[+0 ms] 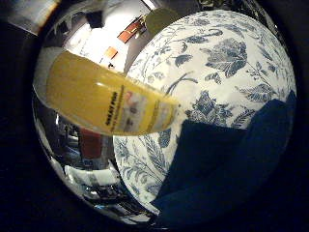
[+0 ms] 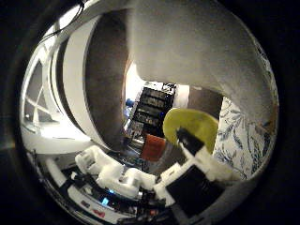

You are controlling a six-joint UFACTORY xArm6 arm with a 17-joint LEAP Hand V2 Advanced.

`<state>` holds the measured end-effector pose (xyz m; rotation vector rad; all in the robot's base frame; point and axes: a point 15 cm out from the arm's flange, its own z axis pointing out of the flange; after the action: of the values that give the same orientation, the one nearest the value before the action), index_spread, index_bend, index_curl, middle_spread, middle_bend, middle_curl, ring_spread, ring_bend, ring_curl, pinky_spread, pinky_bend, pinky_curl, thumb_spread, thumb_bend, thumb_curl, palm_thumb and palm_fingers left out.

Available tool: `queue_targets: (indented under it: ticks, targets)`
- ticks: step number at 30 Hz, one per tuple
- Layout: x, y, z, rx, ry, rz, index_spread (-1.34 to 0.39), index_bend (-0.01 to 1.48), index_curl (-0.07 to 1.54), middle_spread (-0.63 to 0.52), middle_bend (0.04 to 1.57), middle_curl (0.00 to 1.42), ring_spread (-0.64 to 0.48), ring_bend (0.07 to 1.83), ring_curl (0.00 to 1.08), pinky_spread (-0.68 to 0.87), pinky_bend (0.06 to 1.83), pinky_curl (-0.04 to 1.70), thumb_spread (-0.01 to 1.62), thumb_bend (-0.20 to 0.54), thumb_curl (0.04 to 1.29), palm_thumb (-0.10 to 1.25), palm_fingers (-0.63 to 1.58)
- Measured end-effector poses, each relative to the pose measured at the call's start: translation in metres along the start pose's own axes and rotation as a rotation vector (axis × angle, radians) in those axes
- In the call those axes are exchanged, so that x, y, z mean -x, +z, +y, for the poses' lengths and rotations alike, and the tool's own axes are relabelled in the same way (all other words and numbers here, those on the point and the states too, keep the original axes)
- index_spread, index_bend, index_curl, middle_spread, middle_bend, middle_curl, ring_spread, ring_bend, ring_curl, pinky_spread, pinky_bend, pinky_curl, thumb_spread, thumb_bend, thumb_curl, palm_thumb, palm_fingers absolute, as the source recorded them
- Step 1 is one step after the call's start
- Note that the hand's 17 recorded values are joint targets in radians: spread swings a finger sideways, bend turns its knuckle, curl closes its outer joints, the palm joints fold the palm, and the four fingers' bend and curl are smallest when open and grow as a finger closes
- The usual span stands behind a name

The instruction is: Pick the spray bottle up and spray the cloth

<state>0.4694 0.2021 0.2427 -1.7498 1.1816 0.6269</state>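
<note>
Spray bottle is right up against the palm: its yellow body with a pale label crosses the little-finger-side view at a tilt, and it stands on the bench, which carries a white covering with a blue floral print. Dark blue cloth lies flat on that covering, below and past the bottle's lower end, not touching it. The bottle's other end runs out to a white part at the edge of that view; can't tell if that's the sprayer. In the thumb-side view a rounded yellow shape shows in the room beyond the bench, with a white-and-black finger of the hand in front of it. More white finger segments sit alongside. A broad pale surface fills the upper part of that view, very close to the camera; can't tell what it is. So: hand isn't holding the bottle, which stands on the bench, beside the cloth rather than directly over its middle. A strip of the floral covering also shows in the thumb-side view. Room shelving behind is too dim to make out.
</note>
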Motion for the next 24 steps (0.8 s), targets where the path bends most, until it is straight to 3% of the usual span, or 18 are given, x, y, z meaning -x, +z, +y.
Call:
queue_targets:
  ticks: [3,7,24]
  targets:
    - [-0.001,-0.008,-0.003,-0.015,-0.005,0.004,-0.4,0.29,0.43,0.04,0.48,0.32,0.13,0.63,0.27,0.34,0.54,0.6,0.99,-0.028,0.52,0.77,-0.01]
    - [-0.001,-0.017,-0.006,-0.03,-0.014,0.011,-0.37,0.2,0.39,0.08,0.39,0.31,0.17,0.52,0.25,0.41,0.44,0.49,1.0,-0.025,0.5,0.76,0.04]
    - [-0.003,-0.095,-0.003,-0.064,-0.065,0.096,-0.27,0.16,0.3,0.12,0.27,0.33,0.21,0.36,0.24,0.43,0.37,0.35,1.0,-0.026,0.46,0.73,0.11]
